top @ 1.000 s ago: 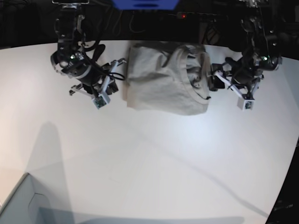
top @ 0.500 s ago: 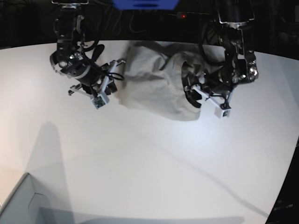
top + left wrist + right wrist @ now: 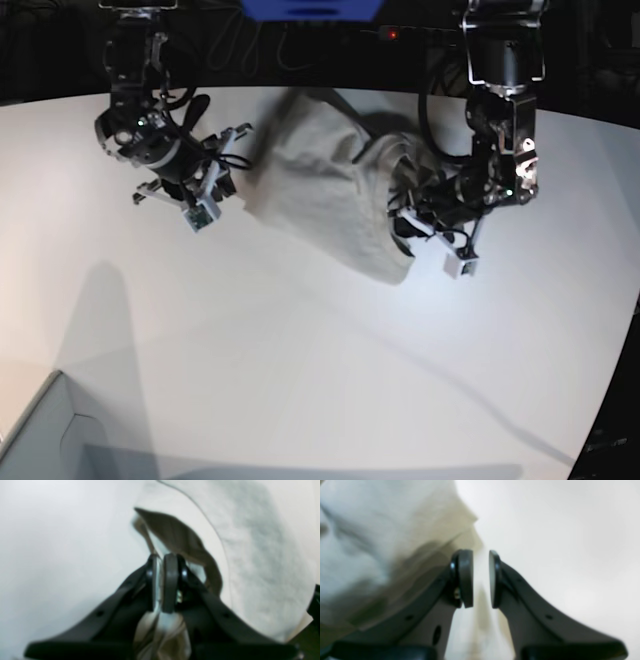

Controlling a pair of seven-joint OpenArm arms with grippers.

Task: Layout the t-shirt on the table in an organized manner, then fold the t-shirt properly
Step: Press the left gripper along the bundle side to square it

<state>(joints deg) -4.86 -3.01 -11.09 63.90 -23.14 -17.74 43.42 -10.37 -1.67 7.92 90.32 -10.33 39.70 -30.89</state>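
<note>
On matte white table [image 3: 300, 350], left claw [image 3: 163, 562] pinching soft beige t-shirt [image 3: 320, 180], right claw [image 3: 480, 578] slightly parted, empty

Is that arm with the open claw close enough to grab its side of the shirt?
Probably yes: the right gripper is open, the t-shirt edge lies just beside it, nothing between.

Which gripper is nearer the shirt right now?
Left. The left gripper is shut on the shirt itself; the right gripper is open beside its other edge.
</note>
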